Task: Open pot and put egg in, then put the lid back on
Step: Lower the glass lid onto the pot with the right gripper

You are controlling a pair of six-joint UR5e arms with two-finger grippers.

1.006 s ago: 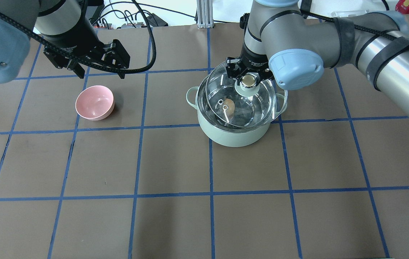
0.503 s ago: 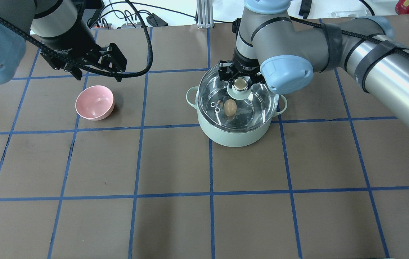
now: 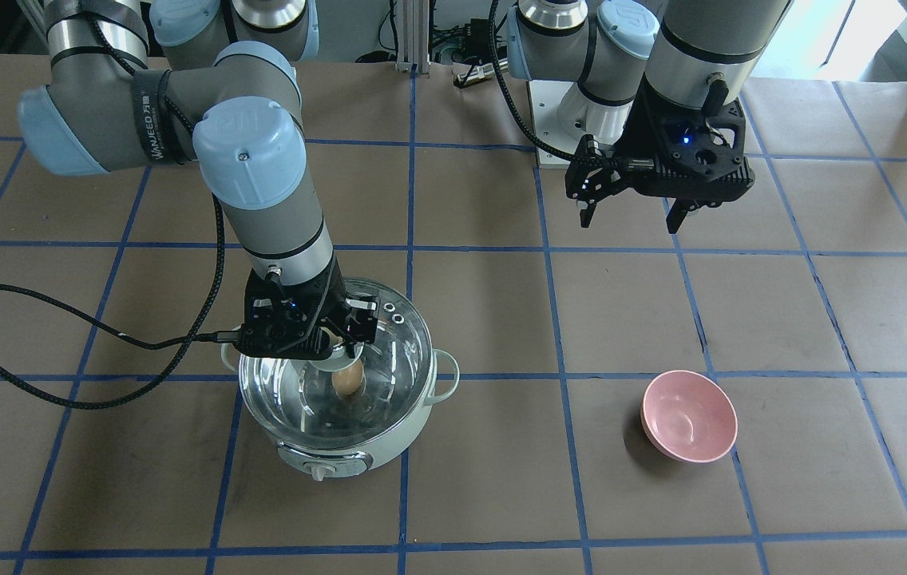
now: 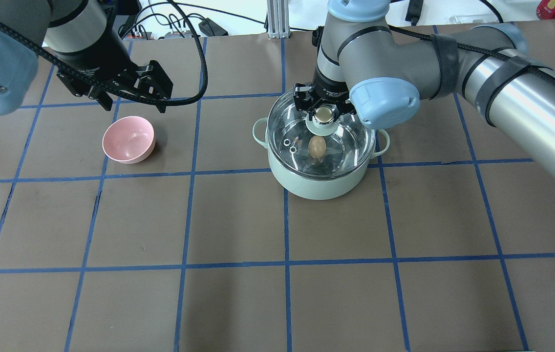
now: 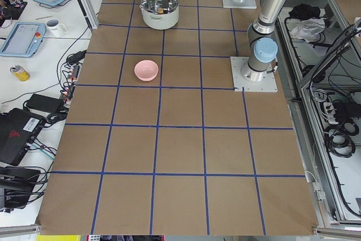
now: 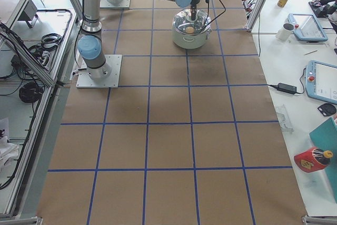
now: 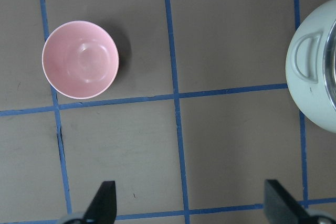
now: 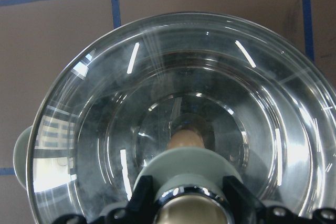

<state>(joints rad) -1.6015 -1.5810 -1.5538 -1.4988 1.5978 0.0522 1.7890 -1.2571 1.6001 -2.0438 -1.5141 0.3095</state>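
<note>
Both arms are built of grey metal tubes joined by rounded joints, and each joint is closed with a pale blue cap. On the right arm (image 3: 270,216) a ring-shaped logo is pressed into one cap (image 3: 250,152), a black strap (image 3: 152,104) printed with white letters is wound round the tube, and a black braided cable (image 3: 78,406) is attached. The left arm (image 3: 693,32) is banded in black, and a small screw (image 4: 0,89) is set in its cap. The right gripper (image 3: 342,351) and left gripper (image 3: 629,220) are made of black parts, each lit by a small blue light
</note>
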